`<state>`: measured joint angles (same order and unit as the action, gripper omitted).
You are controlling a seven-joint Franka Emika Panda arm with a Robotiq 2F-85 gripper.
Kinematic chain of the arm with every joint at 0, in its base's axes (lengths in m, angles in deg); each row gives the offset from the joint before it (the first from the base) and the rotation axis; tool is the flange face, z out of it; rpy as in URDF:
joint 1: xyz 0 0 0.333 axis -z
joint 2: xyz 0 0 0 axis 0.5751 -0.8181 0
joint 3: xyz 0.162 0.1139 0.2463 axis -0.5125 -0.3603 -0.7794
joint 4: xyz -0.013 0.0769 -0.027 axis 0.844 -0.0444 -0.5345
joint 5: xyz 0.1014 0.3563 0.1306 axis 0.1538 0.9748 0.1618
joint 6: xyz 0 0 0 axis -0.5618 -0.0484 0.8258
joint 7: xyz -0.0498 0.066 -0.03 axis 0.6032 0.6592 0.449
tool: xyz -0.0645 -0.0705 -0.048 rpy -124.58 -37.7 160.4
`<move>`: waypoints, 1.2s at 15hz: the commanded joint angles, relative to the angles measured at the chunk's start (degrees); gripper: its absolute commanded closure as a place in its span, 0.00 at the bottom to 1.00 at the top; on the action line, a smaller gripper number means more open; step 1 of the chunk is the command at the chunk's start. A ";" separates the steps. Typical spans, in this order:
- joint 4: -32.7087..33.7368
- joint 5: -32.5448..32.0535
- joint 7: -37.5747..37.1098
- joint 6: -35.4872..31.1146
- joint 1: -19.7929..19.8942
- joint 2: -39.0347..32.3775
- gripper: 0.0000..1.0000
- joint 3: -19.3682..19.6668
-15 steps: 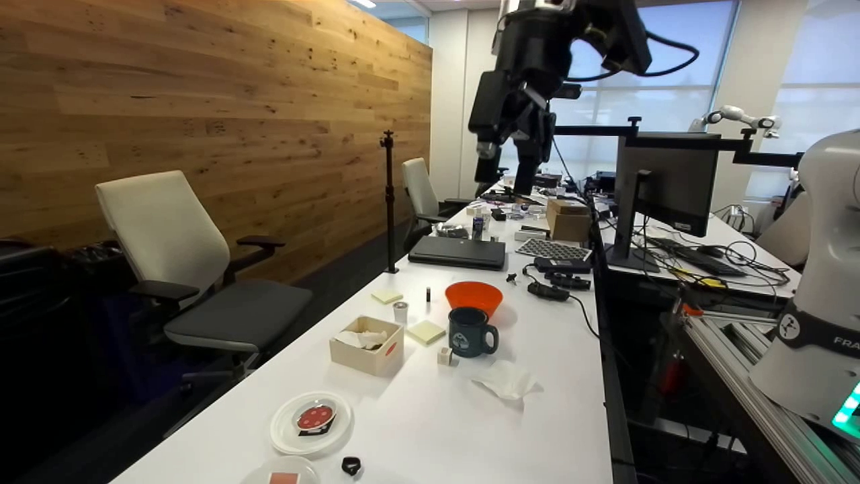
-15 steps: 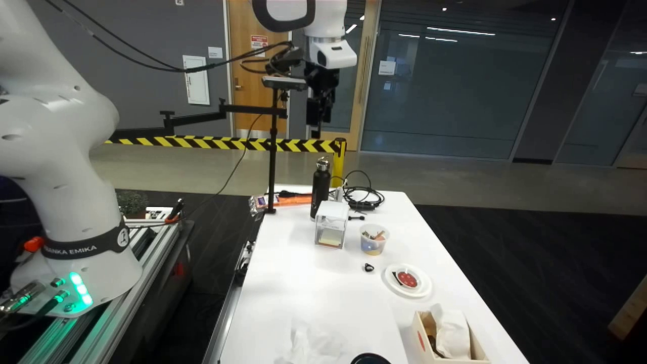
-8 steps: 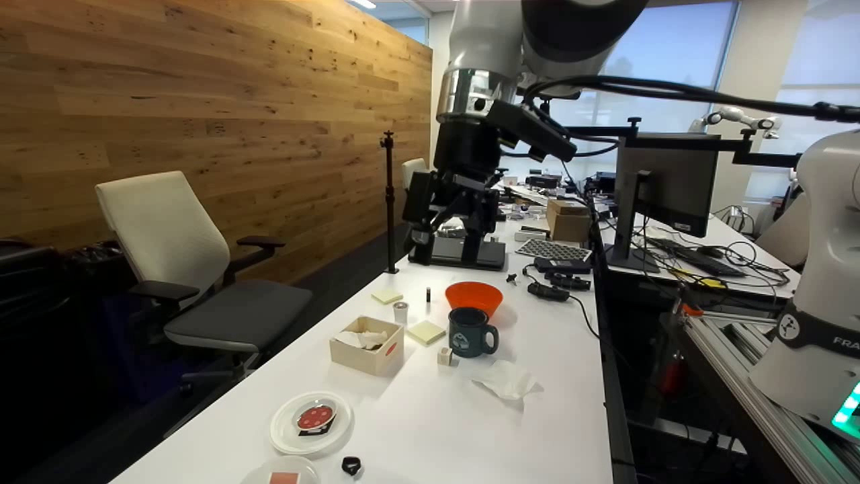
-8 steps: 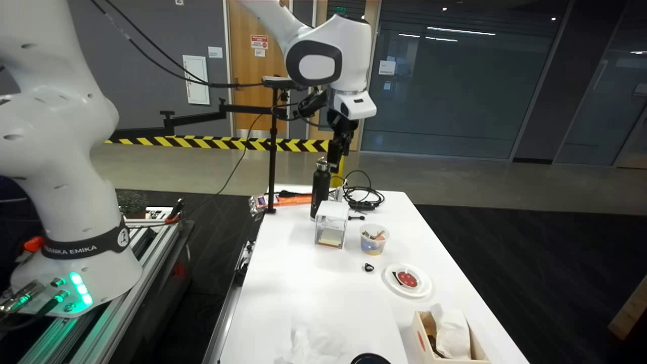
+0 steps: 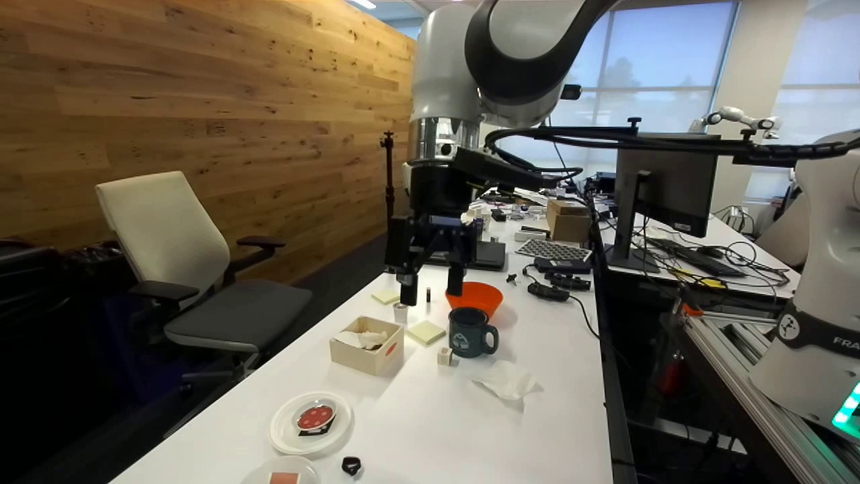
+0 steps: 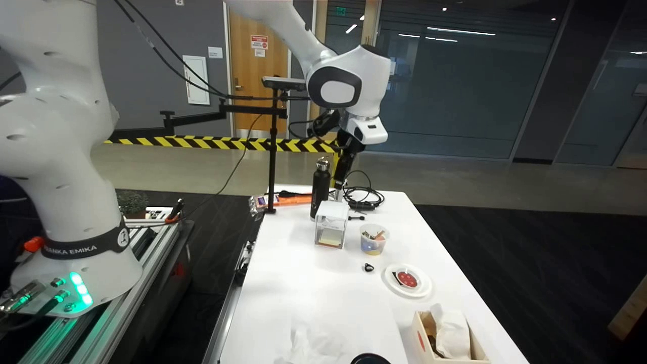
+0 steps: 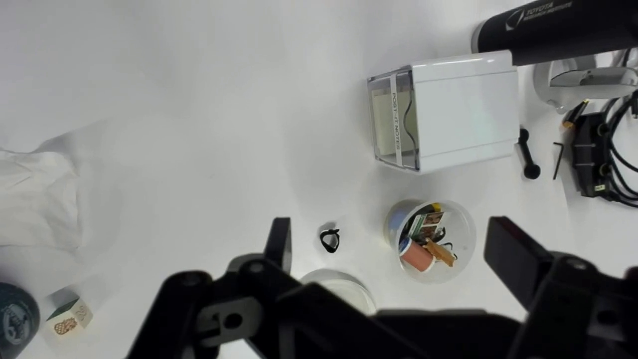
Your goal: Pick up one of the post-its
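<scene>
Two pale yellow post-it pads lie on the white table in an exterior view: a nearer post-it pad (image 5: 426,332) beside the mug, and a farther post-it pad (image 5: 386,296). More yellow post-it notes (image 6: 331,237) stand in a clear box with a white top; they also show in the wrist view (image 7: 383,122) behind a "POST-IT NOTES" label. My gripper (image 5: 432,289) is open and empty, high above the table. In the wrist view my gripper (image 7: 393,244) has its fingers wide apart, with the box ahead of them. The two loose pads are out of the wrist view.
A clear cup of small items (image 7: 451,249) and a black ring-shaped item (image 7: 330,240) sit near the box (image 7: 466,109). A black bottle (image 6: 320,189) stands behind it. A wooden box (image 5: 367,356), dark mug (image 5: 470,336), orange bowl (image 5: 474,296) and crumpled tissue (image 5: 505,380) are also on the table.
The arm has come down a long way toward the table, moving left in one exterior view and right in another. The gripper has stayed open. The objects on the table have not moved.
</scene>
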<state>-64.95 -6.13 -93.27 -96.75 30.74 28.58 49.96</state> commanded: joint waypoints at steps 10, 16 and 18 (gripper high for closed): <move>3.35 -0.46 0.34 0.93 -3.24 -9.66 0.00 1.41; 4.38 -1.01 0.00 2.65 -6.89 -17.47 0.00 1.46; 4.63 -0.75 0.14 2.78 -7.57 -18.83 0.00 1.44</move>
<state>-62.51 -6.30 -93.14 -95.68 24.25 11.97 50.96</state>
